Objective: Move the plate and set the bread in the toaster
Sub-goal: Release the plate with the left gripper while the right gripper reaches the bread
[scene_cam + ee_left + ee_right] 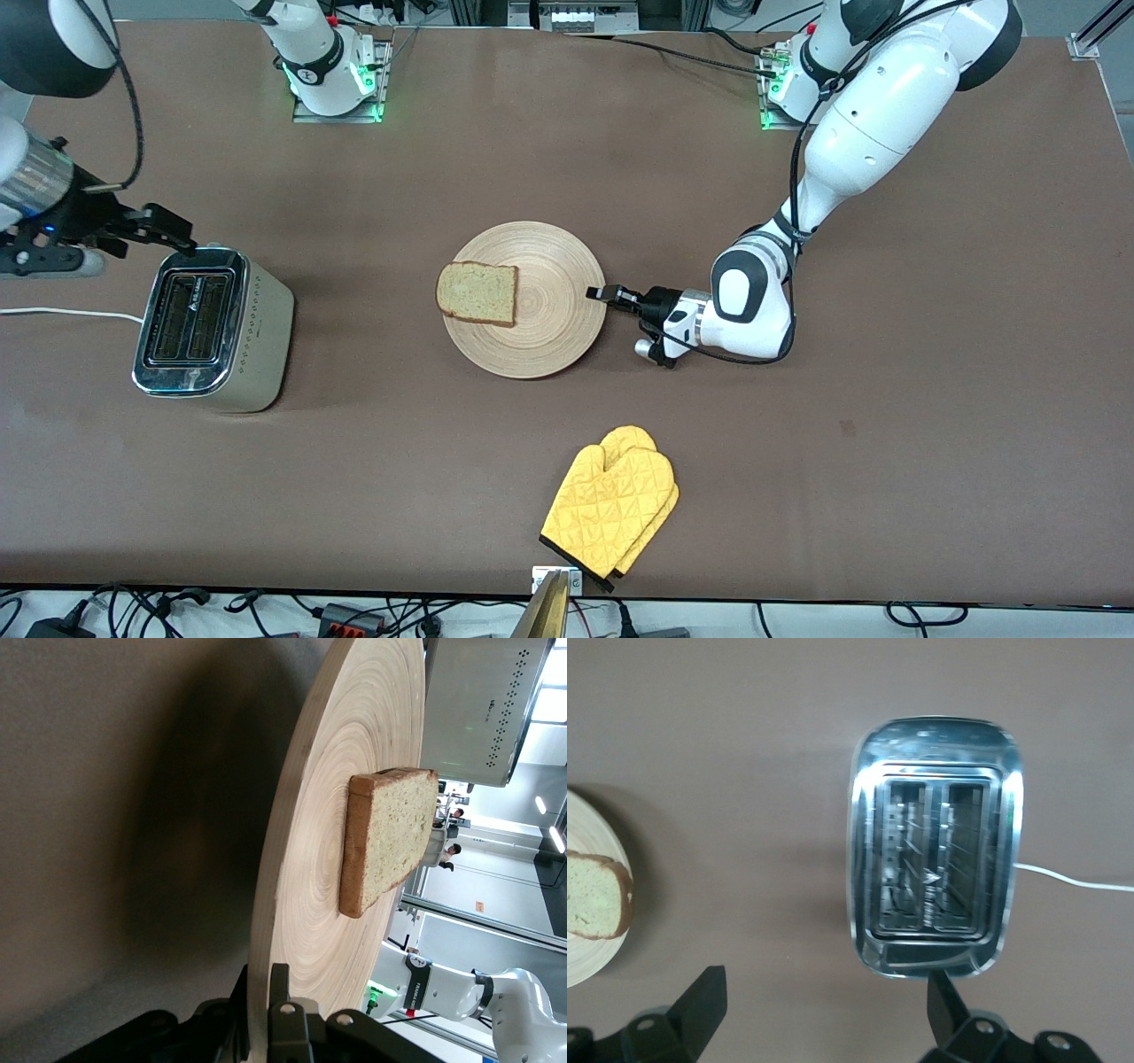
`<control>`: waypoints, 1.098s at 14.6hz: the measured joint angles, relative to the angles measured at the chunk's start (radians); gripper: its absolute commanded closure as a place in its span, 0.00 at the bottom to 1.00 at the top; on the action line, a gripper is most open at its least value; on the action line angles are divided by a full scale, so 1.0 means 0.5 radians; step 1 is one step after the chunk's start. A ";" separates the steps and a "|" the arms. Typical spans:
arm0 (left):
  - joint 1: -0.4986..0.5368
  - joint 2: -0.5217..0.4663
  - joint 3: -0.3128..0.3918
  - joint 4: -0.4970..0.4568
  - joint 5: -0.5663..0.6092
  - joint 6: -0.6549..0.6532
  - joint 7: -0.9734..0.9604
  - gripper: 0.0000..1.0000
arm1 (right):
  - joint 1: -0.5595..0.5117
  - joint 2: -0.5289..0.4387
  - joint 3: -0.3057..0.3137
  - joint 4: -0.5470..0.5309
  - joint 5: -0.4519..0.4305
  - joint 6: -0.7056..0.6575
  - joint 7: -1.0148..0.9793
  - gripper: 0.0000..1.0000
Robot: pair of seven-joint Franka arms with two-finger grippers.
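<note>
Left gripper [599, 293] had its jaws clamped on the plate [549, 346] rim mid-frame, bread [477, 292] on it, and next was letting go of the rim; by the toaster [213, 330] the right gripper [173, 232] hung at upper left, jaws open.

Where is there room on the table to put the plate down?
Bare table lies between the toaster and the plate, and between the plate and the yellow oven mitt. It is crowded where the left gripper meets the plate's rim.

high front camera faces the robots; both wrist cameras share the plate [301, 904].
</note>
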 measured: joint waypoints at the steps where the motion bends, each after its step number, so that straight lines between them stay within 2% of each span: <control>1: -0.006 0.000 0.000 0.000 0.000 0.008 0.000 0.86 | 0.045 0.027 0.003 -0.001 0.000 0.026 0.002 0.00; 2: -0.012 0.000 0.000 0.001 0.000 0.026 0.000 0.75 | 0.085 0.059 0.005 -0.002 0.000 0.063 0.014 0.00; 5: -0.017 0.004 0.001 0.009 0.000 0.030 0.000 0.62 | 0.172 0.160 0.007 -0.004 0.000 0.106 0.104 0.00; 9: -0.008 0.011 0.019 0.069 0.000 0.031 0.000 0.56 | 0.360 0.263 0.010 -0.004 0.000 0.135 0.347 0.00; 11: 0.025 0.011 0.069 0.083 0.006 -0.002 0.001 0.56 | 0.410 0.305 0.010 -0.004 0.000 0.164 0.386 0.00; 16: 0.412 0.008 0.109 0.208 0.408 -0.529 0.003 0.56 | 0.507 0.409 0.010 -0.002 0.006 0.253 0.475 0.00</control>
